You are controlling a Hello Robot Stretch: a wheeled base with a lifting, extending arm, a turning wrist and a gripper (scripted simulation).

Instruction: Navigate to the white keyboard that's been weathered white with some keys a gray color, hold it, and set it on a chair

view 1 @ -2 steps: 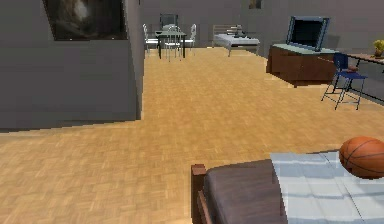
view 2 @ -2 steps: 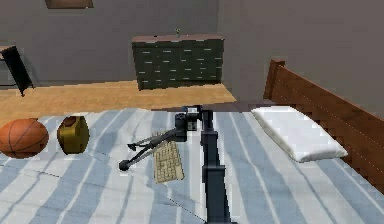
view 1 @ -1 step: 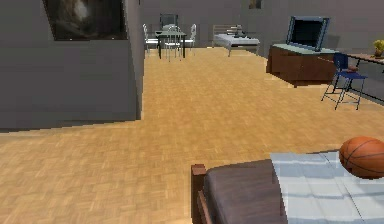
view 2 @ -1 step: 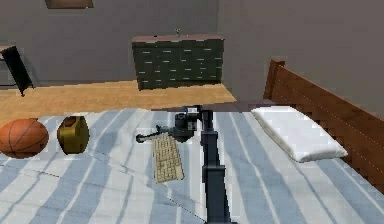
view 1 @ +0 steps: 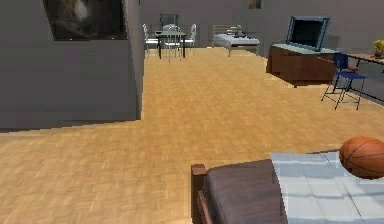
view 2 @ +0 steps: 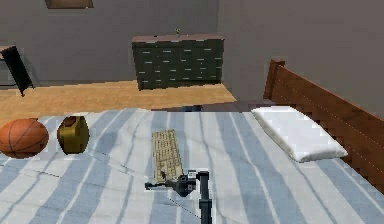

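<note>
Arm side view showed the bed [view 2: 250, 170], with the pale keyboard [view 2: 166, 152] lying flat mid-bed and the end effector [view 2: 155, 185] mid-bed too; its finger state and load couldn't be told. Judged best: align across the keyboard's short width, then lift level.

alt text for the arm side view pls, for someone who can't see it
A pale keyboard lies on a bed's blue-and-white striped cover, with the robot's gripper just below it in the picture. A basketball and a brownish rounded object sit to the left, a white pillow to the right, a dark dresser behind.
</note>
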